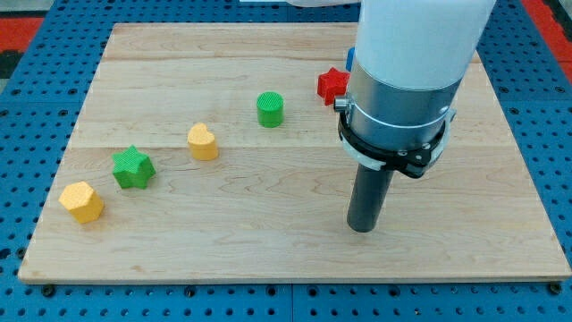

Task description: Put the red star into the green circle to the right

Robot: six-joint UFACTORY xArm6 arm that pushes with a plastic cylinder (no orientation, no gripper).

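Note:
The red star [332, 85] lies near the view's top, right of centre, partly hidden by the arm's body. The green circle [270, 109], a short cylinder, stands to the star's left and a little lower, apart from it. My tip [362, 227] rests on the board well below the red star and to the lower right of the green circle, touching no block. A bit of a blue block [351, 55] shows just above the star, mostly hidden behind the arm.
A yellow heart [203, 142] lies left of the green circle. A green star [133, 167] and a yellow hexagon [82, 201] lie further left and lower. The wooden board [268, 250] ends at a blue pegboard surround.

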